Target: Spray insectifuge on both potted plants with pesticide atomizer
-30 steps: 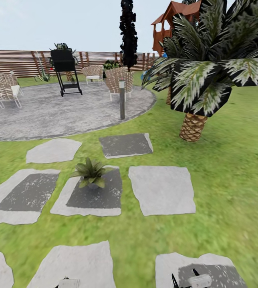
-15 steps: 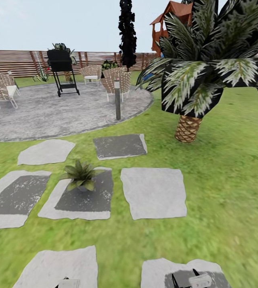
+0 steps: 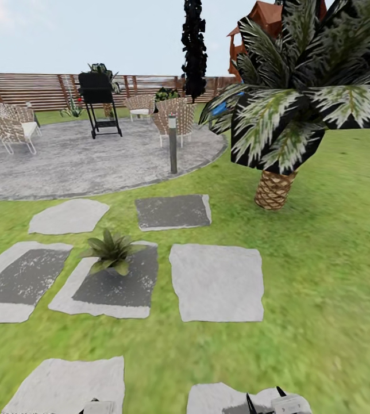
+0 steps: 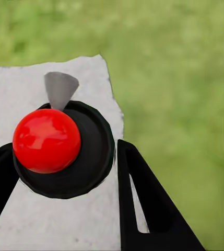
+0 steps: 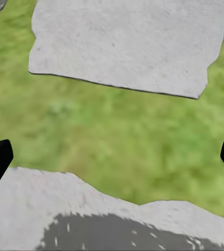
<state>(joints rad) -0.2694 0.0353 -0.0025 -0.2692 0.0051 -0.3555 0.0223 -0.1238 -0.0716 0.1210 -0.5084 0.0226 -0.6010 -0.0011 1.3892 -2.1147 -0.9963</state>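
The task looks barely begun: the pesticide atomizer is visible between the left fingers, so pickup may be underway and spraying remains. One potted plant [image 3: 111, 252] sits upright on a dark-patched stepping stone [image 3: 107, 284] in the lawn [image 3: 323, 241], its pointed leaves fanning outward, with no clear long axis. The right end effector [image 5: 112, 157] hangs spread wide and empty above grass. The left end effector [image 4: 65, 178] has its fingers apart around the atomizer's red ball [image 4: 46, 140] on a black disc [image 4: 93, 157], though contact is unclear.
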